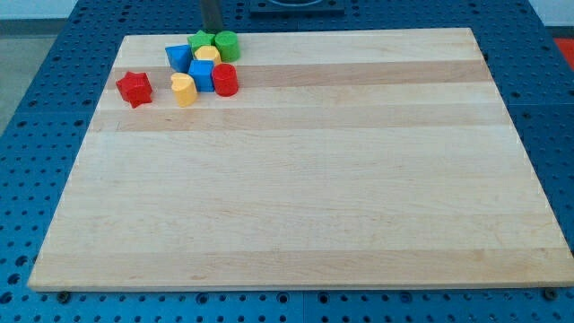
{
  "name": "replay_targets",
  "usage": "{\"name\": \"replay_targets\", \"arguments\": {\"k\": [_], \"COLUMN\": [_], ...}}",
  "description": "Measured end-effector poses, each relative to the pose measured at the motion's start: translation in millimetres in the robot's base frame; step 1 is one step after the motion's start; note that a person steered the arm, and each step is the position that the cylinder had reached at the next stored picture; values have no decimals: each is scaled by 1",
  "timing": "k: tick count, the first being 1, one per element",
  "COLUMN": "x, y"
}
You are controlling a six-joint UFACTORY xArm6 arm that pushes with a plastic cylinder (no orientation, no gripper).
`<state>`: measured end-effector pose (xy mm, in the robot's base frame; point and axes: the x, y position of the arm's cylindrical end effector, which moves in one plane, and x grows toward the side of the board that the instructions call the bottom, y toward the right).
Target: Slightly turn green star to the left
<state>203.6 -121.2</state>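
The green star (202, 41) lies at the top left of the wooden board, at the top of a tight cluster of blocks. A green cylinder (226, 45) touches it on the right. A yellow block (207, 56) sits just below it, and a blue block (178, 56) is at its lower left. My tip (213, 30) comes down at the board's top edge, just above the green star and the green cylinder. I cannot tell whether it touches them.
In the same cluster, a second blue block (201, 75) sits between a yellow heart-like block (183, 90) and a red cylinder (224, 80). A red star (134, 88) stands apart at the left. The board's top edge (359, 30) borders a blue perforated table.
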Motion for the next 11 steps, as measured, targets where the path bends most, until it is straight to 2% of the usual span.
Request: {"name": "replay_targets", "arguments": {"k": [2,3,4,7,9,11], "x": [23,17,-10,-12,-12,7], "y": [49,47,28,-30,-102,-100]}}
